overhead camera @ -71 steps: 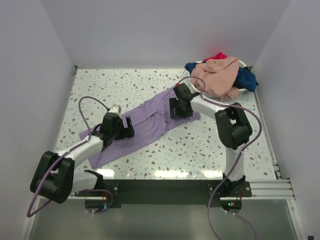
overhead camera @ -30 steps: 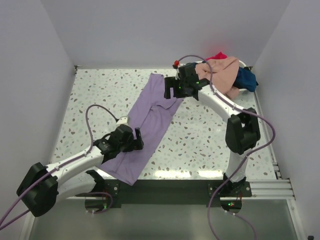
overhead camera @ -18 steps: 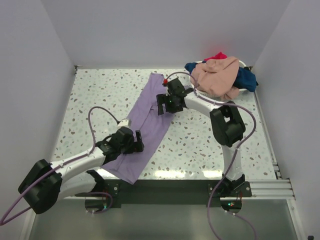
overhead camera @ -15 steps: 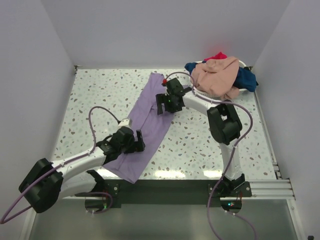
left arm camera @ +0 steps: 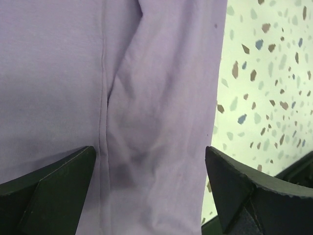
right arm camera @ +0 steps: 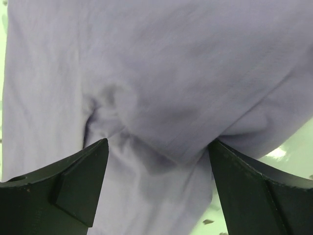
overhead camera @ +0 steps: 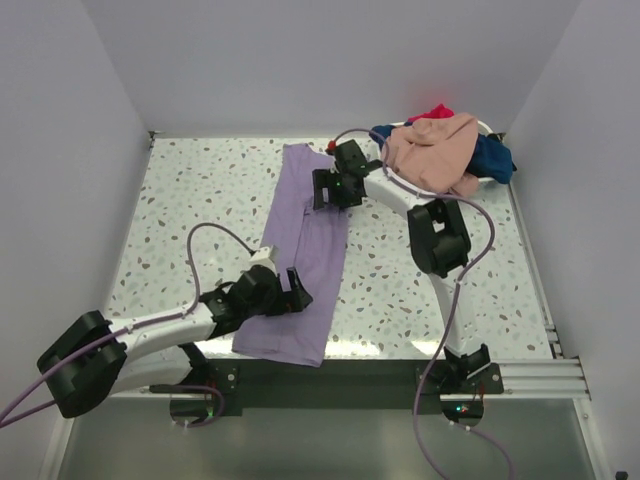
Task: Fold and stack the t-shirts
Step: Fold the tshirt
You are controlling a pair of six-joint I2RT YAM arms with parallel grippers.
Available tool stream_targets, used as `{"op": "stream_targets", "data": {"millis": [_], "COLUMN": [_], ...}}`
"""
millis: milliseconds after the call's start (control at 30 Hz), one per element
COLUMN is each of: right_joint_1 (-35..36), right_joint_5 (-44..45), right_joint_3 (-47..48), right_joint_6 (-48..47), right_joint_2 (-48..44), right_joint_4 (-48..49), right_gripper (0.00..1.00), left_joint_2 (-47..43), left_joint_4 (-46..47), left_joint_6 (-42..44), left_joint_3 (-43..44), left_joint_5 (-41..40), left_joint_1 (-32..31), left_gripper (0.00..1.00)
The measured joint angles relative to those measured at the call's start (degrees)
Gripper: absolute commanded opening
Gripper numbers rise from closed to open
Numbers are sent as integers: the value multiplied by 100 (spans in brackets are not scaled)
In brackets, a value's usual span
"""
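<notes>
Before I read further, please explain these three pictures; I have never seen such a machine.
Two robot arms stand at a speckled table. One picture looks down from above; the other two come from cameras on the wrists, each showing its own fingers. A purple shirt lies stretched on the table. The left gripper is above its near part, the right gripper above its far part; both open, holding nothing. A white basket, far right, holds other shirts.

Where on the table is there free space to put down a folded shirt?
Widest bare patch of the table: far left, between the wall and the lavender shirt. A smaller one: near right, between that shirt and the right arm. Crowded: the far right corner, with the basket of piled shirts.
</notes>
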Motion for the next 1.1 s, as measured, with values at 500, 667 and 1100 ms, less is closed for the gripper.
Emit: {"op": "stream_targets", "data": {"millis": [500,667,1100], "right_joint_1": [-380,-446,-461], "right_joint_5": [-146,-267,-861], "right_joint_3": [1668,2162,-63], "right_joint_6": [-48,-155,-413], "right_joint_2": [935,1209,-1526], "right_joint_4": [-680,-741,208], "right_gripper": [89,89,93], "left_joint_2": [1080,1102,-33], "left_joint_4": [352,-15,-1357], "left_joint_6": [-498,-323,160], "left_joint_3": [717,1040,1246], "left_joint_5": [-20,-155,-1502], "left_joint_1": [-752,-769,-791], "left_gripper": [100,100,100]}}
